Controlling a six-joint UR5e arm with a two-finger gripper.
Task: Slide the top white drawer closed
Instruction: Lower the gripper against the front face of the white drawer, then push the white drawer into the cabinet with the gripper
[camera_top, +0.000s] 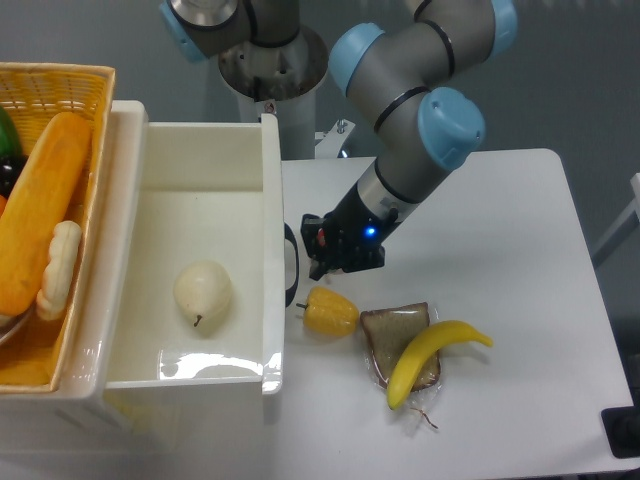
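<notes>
The top white drawer stands pulled out to the right, its open box seen from above with a pale pear lying inside. Its curved black handle sits on the front wall. My gripper hangs well above the table just right of that handle, almost touching it. The fingertips show below the wrist body, with the jaws nearly closed. A sliver of a red pepper shows under the gripper.
A yellow pepper, a bread slice and a banana lie on the table right of the drawer front. A yellow wicker basket with bread sits on the cabinet at the left.
</notes>
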